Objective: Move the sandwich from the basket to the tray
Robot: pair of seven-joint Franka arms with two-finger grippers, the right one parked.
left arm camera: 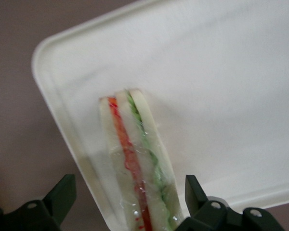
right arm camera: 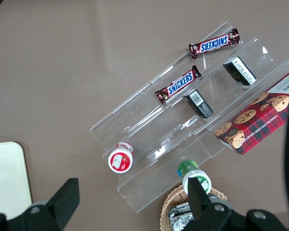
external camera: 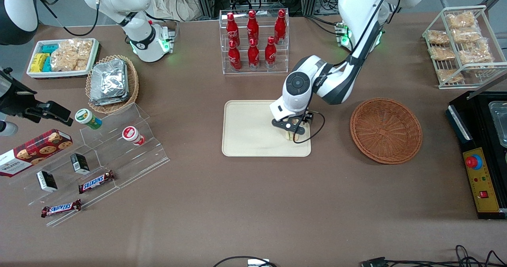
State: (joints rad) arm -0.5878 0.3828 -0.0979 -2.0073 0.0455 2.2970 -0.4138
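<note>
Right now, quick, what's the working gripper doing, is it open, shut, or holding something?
Left gripper: open, fingers apart on either side of the sandwich, which rests on the tray.

SNICKERS on two bars (right arm camera: 178,87) – WALKERS, seemingly CHOCOLATE CHIP, on the cookie box (right arm camera: 256,120)

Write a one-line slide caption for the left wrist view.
Open gripper straddling the layered sandwich, which rests on the cream tray near one rim.
</note>
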